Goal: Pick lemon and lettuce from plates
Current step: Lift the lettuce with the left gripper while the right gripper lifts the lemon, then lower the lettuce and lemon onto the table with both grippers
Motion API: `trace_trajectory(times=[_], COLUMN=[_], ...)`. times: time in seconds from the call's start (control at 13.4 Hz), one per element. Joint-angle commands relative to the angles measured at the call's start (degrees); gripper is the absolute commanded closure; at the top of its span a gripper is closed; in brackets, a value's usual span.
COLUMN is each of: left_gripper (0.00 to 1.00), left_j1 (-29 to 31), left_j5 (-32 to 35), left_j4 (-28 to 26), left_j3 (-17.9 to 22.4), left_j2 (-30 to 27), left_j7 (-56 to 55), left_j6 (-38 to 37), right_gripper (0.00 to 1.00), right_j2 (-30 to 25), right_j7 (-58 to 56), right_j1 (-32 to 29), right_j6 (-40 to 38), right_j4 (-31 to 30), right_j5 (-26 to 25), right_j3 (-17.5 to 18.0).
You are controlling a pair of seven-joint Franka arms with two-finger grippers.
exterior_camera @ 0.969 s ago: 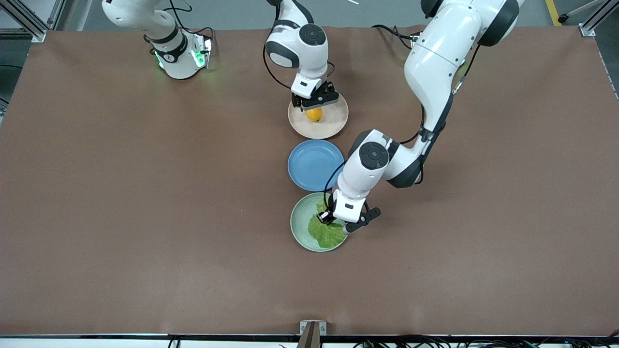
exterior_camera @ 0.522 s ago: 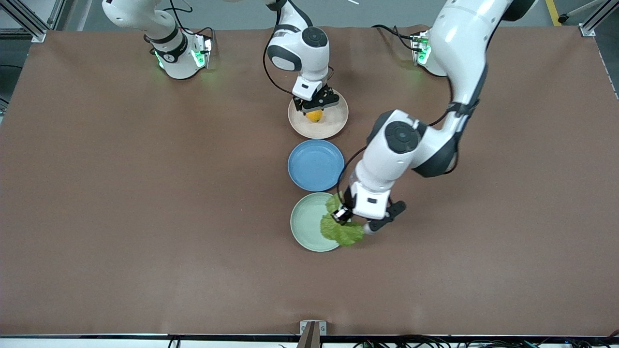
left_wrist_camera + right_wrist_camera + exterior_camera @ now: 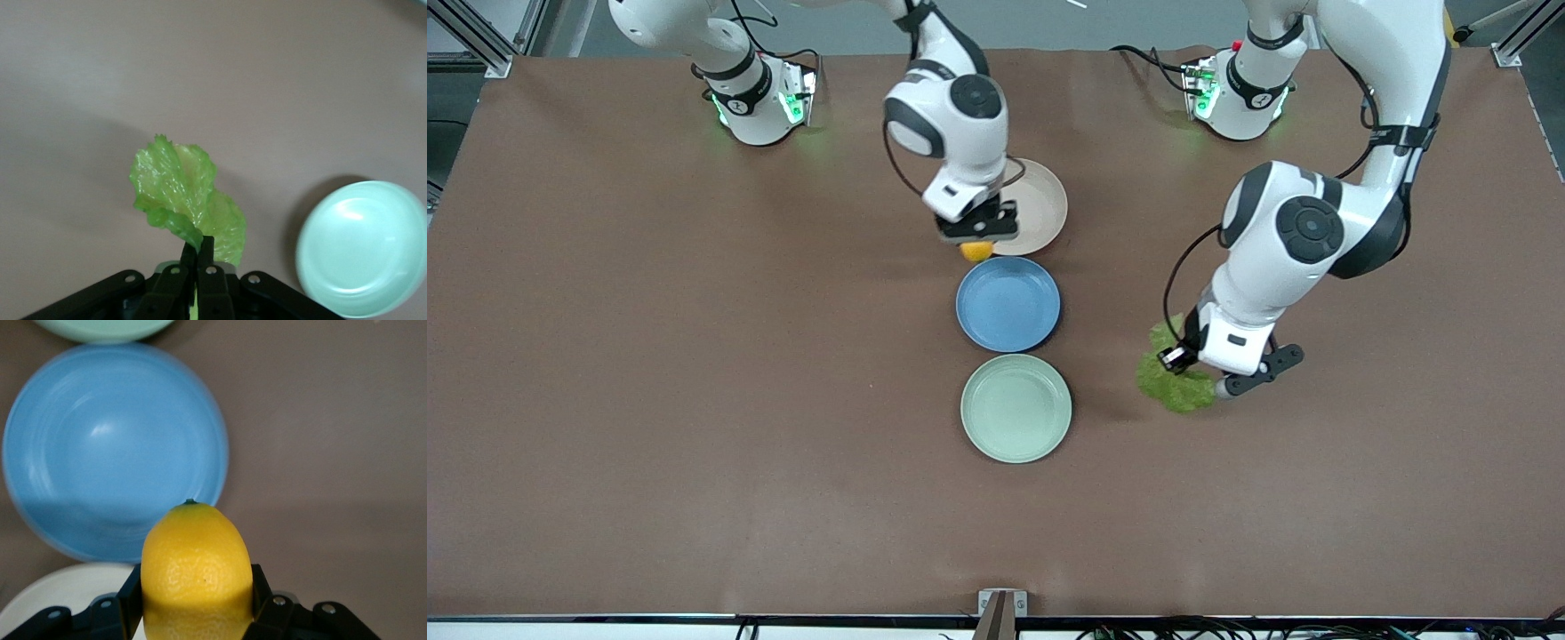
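My right gripper (image 3: 975, 238) is shut on the orange-yellow lemon (image 3: 975, 251) and holds it in the air over the edge of the beige-pink plate (image 3: 1040, 209), beside the blue plate. The lemon is at the lower middle of the right wrist view (image 3: 197, 573). My left gripper (image 3: 1193, 366) is shut on the crinkled green lettuce (image 3: 1172, 377) and holds it over bare table toward the left arm's end, away from the mint green plate (image 3: 1016, 407). In the left wrist view the leaf (image 3: 183, 200) hangs from the shut fingers (image 3: 207, 257), with the mint plate (image 3: 363, 250) off to one side.
A blue plate (image 3: 1008, 303) lies between the beige-pink and mint plates; it also shows in the right wrist view (image 3: 113, 447). Both arm bases stand along the table edge farthest from the front camera. Brown table surface surrounds the plates.
My left gripper lifted the lettuce off the mint plate and carried it toward the left arm's end. My right gripper lifted the lemon off the beige-pink plate and moved to its edge by the blue plate.
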Motion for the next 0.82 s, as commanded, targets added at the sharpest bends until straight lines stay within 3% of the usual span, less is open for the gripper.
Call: trace_trajectory(times=[0.0,0.3,0.52,0.75], left_gripper=[0.99,0.99,0.98,0.95], left_j1=[3.2,7.3,10.4,11.6], left_j5=[-0.5,-0.5,-0.3,-0.4], left_j4=[-11.5,-21.1,-24.3,-25.3], left_j3=[-0.4,-0.4,-0.5,-0.4], left_j2=[-3.9,-3.0,-1.7,0.1], left_j7=[5.8,11.9,17.8,20.9], left_j6=[9.2,24.3,27.7,29.6], right_gripper=[1.0,1.0,1.0,1.0], right_j2=[-4.4,-3.8,-2.7,-0.3], right_j7=[-6.1,-23.1,-36.9,-41.7], right_j1=[-9.7,-24.7,-34.2,-39.2], right_j6=[-3.7,-4.5,-4.3,-0.8], right_j4=[-2.4,-3.3,-3.7,-4.9], right_j5=[-0.7,-0.4,4.9,5.8], right_j3=[1.3,1.2,1.2,1.2])
